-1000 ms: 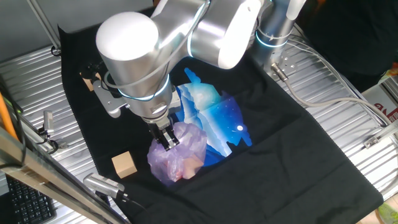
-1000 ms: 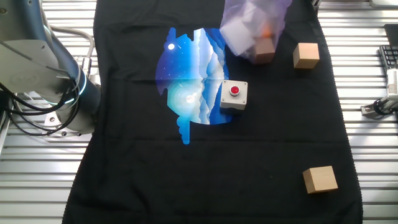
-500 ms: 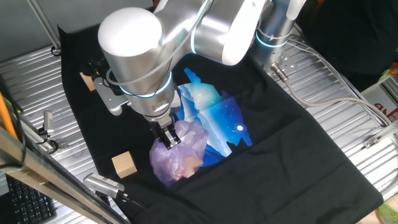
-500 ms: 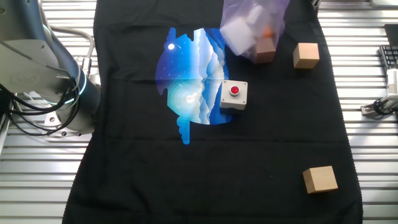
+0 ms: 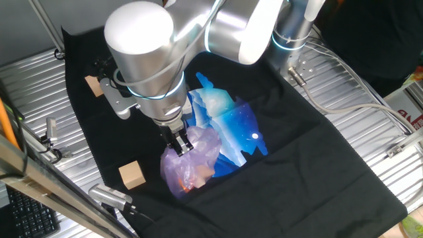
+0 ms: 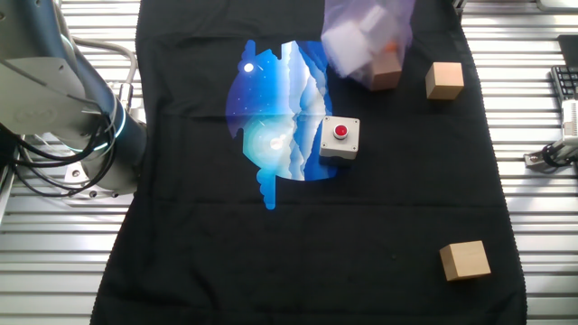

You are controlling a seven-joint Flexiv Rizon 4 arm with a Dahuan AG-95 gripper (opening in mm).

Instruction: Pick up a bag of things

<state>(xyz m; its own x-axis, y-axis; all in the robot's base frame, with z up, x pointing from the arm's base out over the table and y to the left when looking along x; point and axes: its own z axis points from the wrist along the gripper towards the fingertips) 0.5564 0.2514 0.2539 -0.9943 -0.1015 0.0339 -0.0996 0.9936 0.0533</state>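
Since a second ago, arm and pale-purple bag (image 5: 190, 165) have shifted slightly upward. End effector (image 5: 179, 145) pinches the bag's gathered top beside the blue-and-white printed sheet (image 5: 228, 125). Lift straight and slowly, so the crinkly film doesn't slip.

I see a ribbed metal table (image 6: 54, 271) covered by a black cloth (image 6: 271, 262). On the cloth lie a flat blue-and-white printed sheet (image 6: 275, 117), a grey box with a red button (image 6: 340, 137) and three wooden cubes (image 6: 465, 260) (image 6: 444, 79) (image 5: 92, 85). The crinkly pale-purple plastic bag (image 5: 192, 162) hangs from the gripper, above the table.
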